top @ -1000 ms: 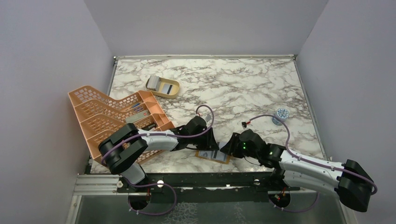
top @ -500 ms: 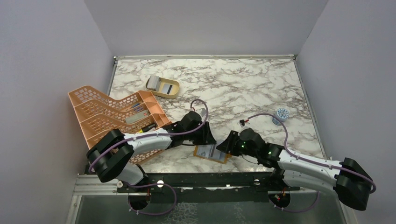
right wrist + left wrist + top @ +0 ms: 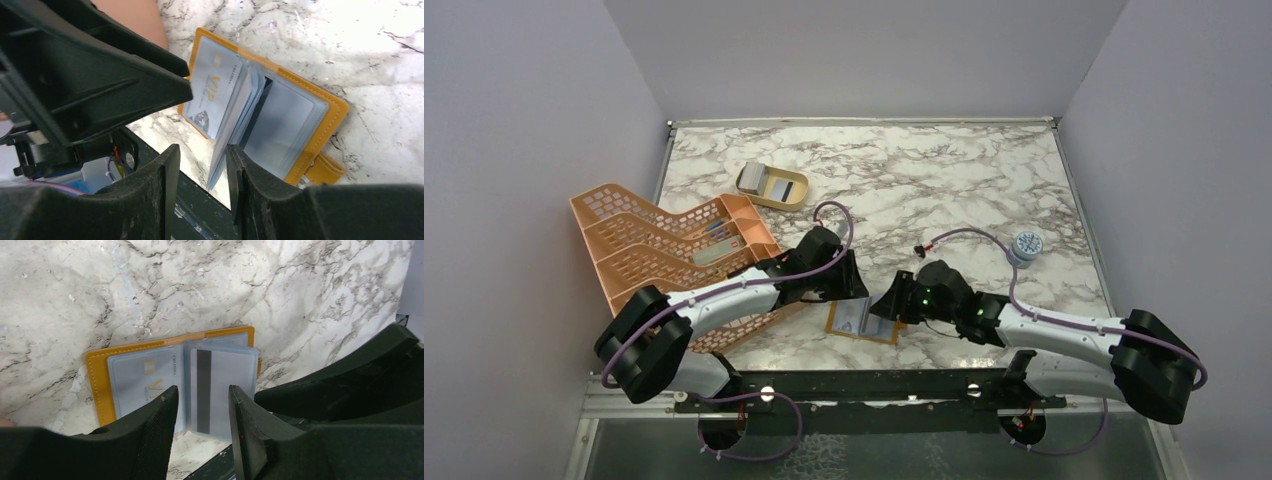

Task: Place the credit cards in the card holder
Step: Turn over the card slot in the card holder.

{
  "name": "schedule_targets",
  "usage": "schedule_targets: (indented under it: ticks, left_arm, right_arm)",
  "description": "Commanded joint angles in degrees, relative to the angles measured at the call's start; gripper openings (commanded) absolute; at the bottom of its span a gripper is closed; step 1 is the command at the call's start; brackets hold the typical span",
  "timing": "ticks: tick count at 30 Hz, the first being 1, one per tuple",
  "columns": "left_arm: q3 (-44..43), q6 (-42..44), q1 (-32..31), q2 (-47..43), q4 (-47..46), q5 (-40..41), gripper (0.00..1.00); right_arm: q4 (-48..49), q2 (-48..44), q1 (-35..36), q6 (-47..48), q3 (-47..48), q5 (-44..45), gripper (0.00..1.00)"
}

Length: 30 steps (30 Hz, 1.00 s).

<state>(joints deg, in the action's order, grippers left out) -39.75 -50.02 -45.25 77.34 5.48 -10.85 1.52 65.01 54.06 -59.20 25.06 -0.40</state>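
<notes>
Card holder: the card holder (image 3: pixel 861 322) lies open on the table (image 3: pixel 944 180), close to the near edge and between your two grippers, pale pockets facing up.
Cards: a VIP card (image 3: pixel 145 385) sits flat in one half, and a striped card (image 3: pixel 220 390) sits in the pocket just past the fold.
Long axis: opened out, it runs about 9 to 3 o'clock in the top view, dipping slightly toward 4.
Left gripper: your left gripper (image 3: pixel 202 388) hovers at about 12 o'clock from the holder, jaws part open, nothing between them.
Right gripper: your right gripper (image 3: pixel 200 149) stands at about 2 o'clock and looks the nearer, jaws part open. A raised leaf (image 3: pixel 235 125) reaches into the gap beside one finger.
Hard to tell: you cannot see whether that finger touches the leaf, or whether the pockets under it are filled.
Dish: the tan dish (image 3: pixel 744 185), well apart at 11 o'clock, holds a pale flat piece too small to name.
</notes>
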Motion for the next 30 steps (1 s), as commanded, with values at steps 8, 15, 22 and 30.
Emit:
schedule_targets:
  ticks: [8, 15, 22, 30]
  left_arm:
    - [-3.2, 4.5, 2.9, 0.7, 5.8, 0.8, 0.44]
    - [-3.6, 5.2, 5.0, 0.1, 7.0, 0.4, 0.44]
    - [-4.0, 5.6, 5.8, -0.3, 7.9, 0.4, 0.44]
    - [-4.0, 6.2, 5.9, 0.2, 6.9, -2.2, 0.44]
  right_arm:
    - [7.5, 4.8, 0.5, 3.2, 4.3, -6.7, 0.40]
    - [9.7, 9.4, 0.5, 4.2, 7.2, -8.3, 0.40]
    - [5.1, 13.5, 0.5, 5.5, 10.0, -6.4, 0.40]
    - [-2.7, 12.8, 0.5, 6.3, 10.4, -1.4, 0.40]
